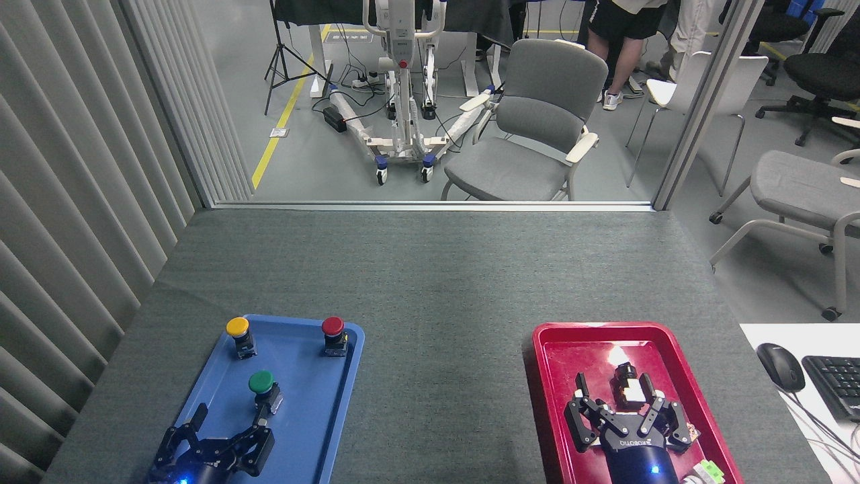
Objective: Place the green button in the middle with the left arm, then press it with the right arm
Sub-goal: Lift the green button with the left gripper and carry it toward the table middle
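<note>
The green button (261, 382) stands upright in the blue tray (316, 417) at the near left of the desk (430, 282), nearer the viewer than the yellow button (237, 327) and the red button (332, 327), which sit apart from each other along the tray's far edge. The left tool (228, 422) hangs over the tray's near end just short of the green button, its black fingers spread wide and holding nothing; the right-hand fingertip (258, 423) is close below the button's body but not touching it. The bare grey felt of the middle (443, 376) lies between the blue tray and the red tray (547, 403) on the right. Over the red tray the right tool (615, 391) is also spread open, its fingers either side of a small black and white part (626, 384) lying in the tray; whether they touch it cannot be told. A small green and white item (705, 470) shows at the tray's near corner. To the far right sit a mouse (781, 366) and a keyboard (836, 383).
</note>
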